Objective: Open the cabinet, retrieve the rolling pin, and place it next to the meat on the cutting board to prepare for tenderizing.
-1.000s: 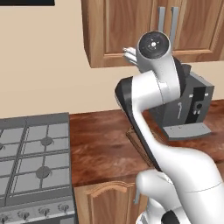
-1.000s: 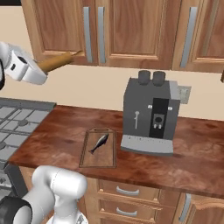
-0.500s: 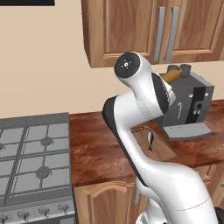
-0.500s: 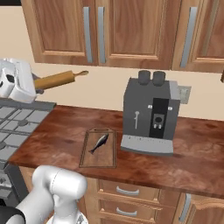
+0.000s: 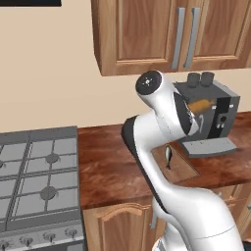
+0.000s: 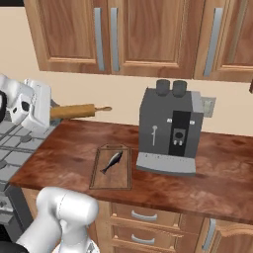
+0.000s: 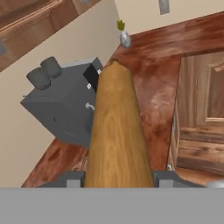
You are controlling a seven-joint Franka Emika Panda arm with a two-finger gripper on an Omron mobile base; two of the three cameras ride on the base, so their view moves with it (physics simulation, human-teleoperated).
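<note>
My gripper point(image 6: 48, 112) is shut on the rolling pin point(image 6: 79, 110), a tan wooden cylinder held level above the counter, left of and above the cutting board point(image 6: 123, 179). In the hand view the rolling pin point(image 7: 116, 131) runs straight out from the gripper point(image 7: 117, 181) toward the coffee machine. The meat point(image 6: 112, 162), a small grey fish, lies on the board. From the left base view the rolling pin point(image 5: 201, 105) shows beside my arm, above the cutting board point(image 5: 182, 166) and the meat point(image 5: 168, 156). Both doors of the cabinet point(image 6: 106, 34) are closed.
A grey coffee machine point(image 6: 170, 132) stands just right of the board on the brown counter point(image 6: 64, 158). A gas stove point(image 5: 34, 171) lies to the left. A small vase point(image 7: 124, 38) sits at the wall. Base cabinet drawers point(image 6: 133, 217) are below.
My arm has swung the rolling pin down and to the right, from near the wall cabinet to lower over the counter, nearer the board and the coffee machine.
</note>
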